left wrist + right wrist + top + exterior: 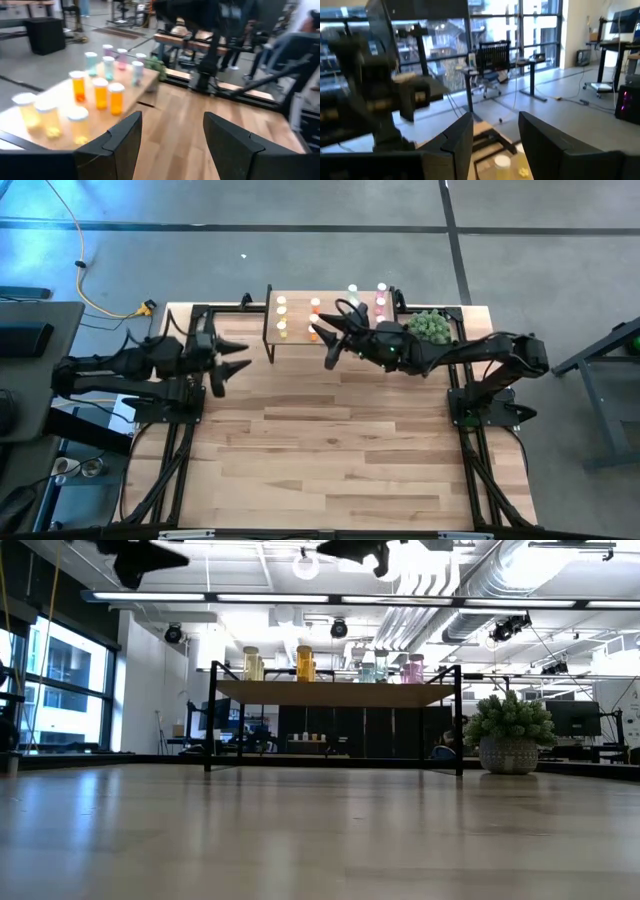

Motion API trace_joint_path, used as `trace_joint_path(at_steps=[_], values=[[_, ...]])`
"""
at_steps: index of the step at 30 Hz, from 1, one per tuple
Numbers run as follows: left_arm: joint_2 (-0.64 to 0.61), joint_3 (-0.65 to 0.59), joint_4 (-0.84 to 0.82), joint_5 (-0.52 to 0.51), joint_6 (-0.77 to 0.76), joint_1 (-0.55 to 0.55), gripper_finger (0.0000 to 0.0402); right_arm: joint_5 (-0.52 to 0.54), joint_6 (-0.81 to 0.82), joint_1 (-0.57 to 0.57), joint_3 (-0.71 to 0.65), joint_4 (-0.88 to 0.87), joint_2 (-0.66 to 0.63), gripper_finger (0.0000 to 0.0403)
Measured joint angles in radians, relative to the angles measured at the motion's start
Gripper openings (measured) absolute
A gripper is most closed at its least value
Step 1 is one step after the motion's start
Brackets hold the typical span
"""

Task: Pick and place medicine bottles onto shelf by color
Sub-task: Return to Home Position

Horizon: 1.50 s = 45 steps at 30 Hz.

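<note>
High view: the medicine bottles stand on the shelf in colour rows. The left gripper and right gripper both hang open and empty. The bottles look light, stiff, slick and tippy, so pinching mid-body is probably best.

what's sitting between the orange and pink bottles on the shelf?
The pale green bottles, between the orange bottles and pink bottles on the shelf; clearest in the low view.
</note>
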Motion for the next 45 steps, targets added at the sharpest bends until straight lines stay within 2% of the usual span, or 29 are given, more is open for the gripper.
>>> trace_joint_path(at_steps=[4, 8, 16, 27, 33, 35, 38, 45], values=[[-0.109, -0.140, 0.055, 0.000, -0.010, -0.057, 0.0200, 0.052, -0.016, 0.038, 0.000, 0.067, 0.000, 0.0149], [-0.203, -0.269, 0.118, -0.001, -0.040, -0.100, 0.0200, 0.061, -0.033, 0.064, 0.000, 0.097, -0.017, 0.0149], [-0.346, -0.442, 0.208, -0.002, -0.079, -0.146, 0.0200, 0.059, -0.007, 0.068, 0.000, -0.011, -0.184, 0.0149], [-0.405, -0.564, 0.205, -0.005, -0.093, -0.147, 0.0200, 0.051, 0.044, 0.071, 0.000, -0.415, -0.548, 0.0149], [-0.403, -0.575, 0.214, -0.033, -0.079, -0.146, 0.0200, 0.034, 0.044, 0.105, -0.023, -0.725, -0.726, 0.0149], [-0.403, -0.575, 0.212, -0.041, -0.082, -0.146, 0.0200, 0.024, 0.087, 0.125, -0.067, -0.810, -0.781, 0.0149], [-0.403, -0.575, 0.212, -0.041, -0.082, -0.146, 0.0200, 0.021, 0.152, 0.163, -0.213, -0.809, -0.873, 0.0149], [-0.403, -0.575, 0.213, -0.036, -0.082, -0.146, 0.0200, 0.073, 0.282, 0.238, -0.615, -0.585, -1.103, 0.0149]])
